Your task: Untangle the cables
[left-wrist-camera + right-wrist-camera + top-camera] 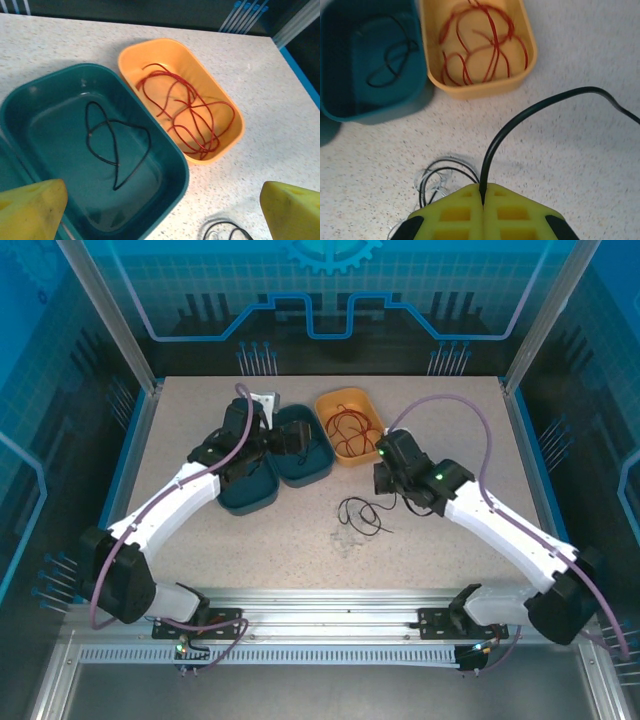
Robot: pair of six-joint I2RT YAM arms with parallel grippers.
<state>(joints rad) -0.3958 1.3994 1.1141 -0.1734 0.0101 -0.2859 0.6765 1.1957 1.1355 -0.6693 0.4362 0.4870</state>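
Now: right gripper [483, 194] is pressed together, its yellow fingers [455, 215] meeting along one seam and pinching the held black cable [520, 117] at the very tips. From the pinch the cable rises, arcs over to the right and runs off the frame edge, lifted above the table [580, 165]. Just left of the fingers, thin black loops [437, 172] lie on the table over a faint clear cable [435, 187]. Cannot tell whether those loops belong to the pinched strand.

Beyond that, the orange tray [530, 55] holds the red cable [480, 45], loosely coiled and wholly inside the rim. Touching its left side is a teal tray [422, 70] with a loose black cable [390, 62] lying on its floor in a rough figure-of-eight.

Left gripper [160, 215] is spread wide, one yellow finger at each lower corner of its wrist view, holding nothing. It hangs over the near end of the teal tray. In the top view a second teal tray [250, 498] sits just beside the first, under the left arm.
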